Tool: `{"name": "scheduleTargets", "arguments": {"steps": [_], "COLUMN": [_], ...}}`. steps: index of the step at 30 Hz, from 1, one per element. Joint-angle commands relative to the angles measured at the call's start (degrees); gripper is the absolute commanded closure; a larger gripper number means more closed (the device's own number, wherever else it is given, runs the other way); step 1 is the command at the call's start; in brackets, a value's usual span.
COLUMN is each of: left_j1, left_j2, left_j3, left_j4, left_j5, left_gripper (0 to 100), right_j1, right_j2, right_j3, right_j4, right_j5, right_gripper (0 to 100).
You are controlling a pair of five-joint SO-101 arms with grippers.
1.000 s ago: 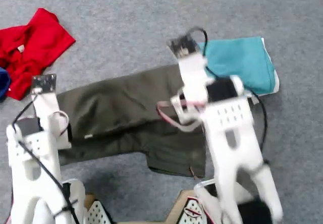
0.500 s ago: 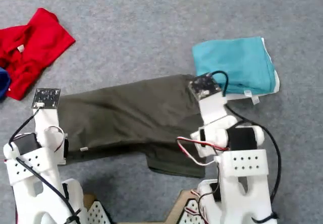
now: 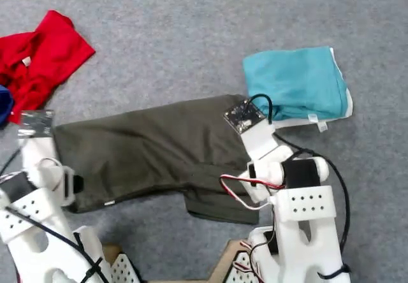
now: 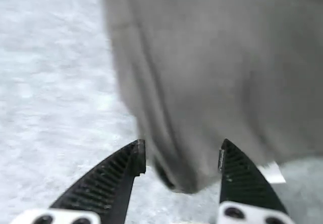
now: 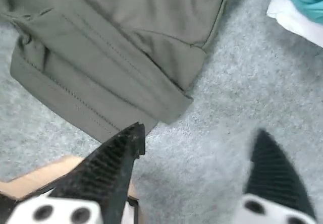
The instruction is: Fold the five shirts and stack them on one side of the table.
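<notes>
Olive-green cotton shirt is lying rumpled across the middle of the grey felt table, left gripper sitting open astride its end, right gripper gaping beside its sleeve; any shallow, one-layer pinch is likely risking the fold dragging apart.

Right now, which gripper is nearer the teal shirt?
Right. The right gripper is at the olive shirt's end beside the teal shirt; the left gripper, at the olive shirt's other end.

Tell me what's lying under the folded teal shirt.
Beneath the teal shirt, a white fabric layer peeks out along its near and right edges. The rest is covered; whether it is another shirt is unclear.
</notes>
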Motion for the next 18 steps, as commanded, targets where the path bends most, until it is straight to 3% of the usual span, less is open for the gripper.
{"name": "scheduleTargets", "arguments": {"steps": [1, 3, 6, 8, 10, 14, 18], "left_j1": [-3.9, -2.9, 6.7, 13.3, 18.1, 18.4, 17.3], "left_j2": [-0.3, -0.1, 2.5, 6.7, 12.8, 28.7, 44.4], "left_j3": [-8.5, -13.1, -17.0, -17.4, -17.5, -18.6, -25.5], "left_j4": [0.0, 0.0, -1.8, -3.6, -7.6, -17.8, -21.6], "left_j5": [-0.3, 1.7, 8.7, 12.7, 16.7, 26.4, 31.3], "left_gripper": [75, 83, 98, 94, 96, 97, 97], "right_j1": [-0.4, -0.7, -3.5, -4.4, -6.9, -8.0, -7.8], "right_j2": [0.5, 1.2, 6.5, 12.4, 19.4, 36.0, 53.1], "right_j3": [-6.1, -8.5, -11.9, -14.7, -19.3, -29.4, -37.5], "right_j4": [-0.7, -3.1, -12.4, -14.9, -16.3, -19.5, -25.0], "right_j5": [-0.2, -3.0, -5.1, -8.3, -12.8, -19.8, -23.5], "right_gripper": [69.6, 82.6, 98.9, 95.8, 97.7, 98.4, 98.4]}}
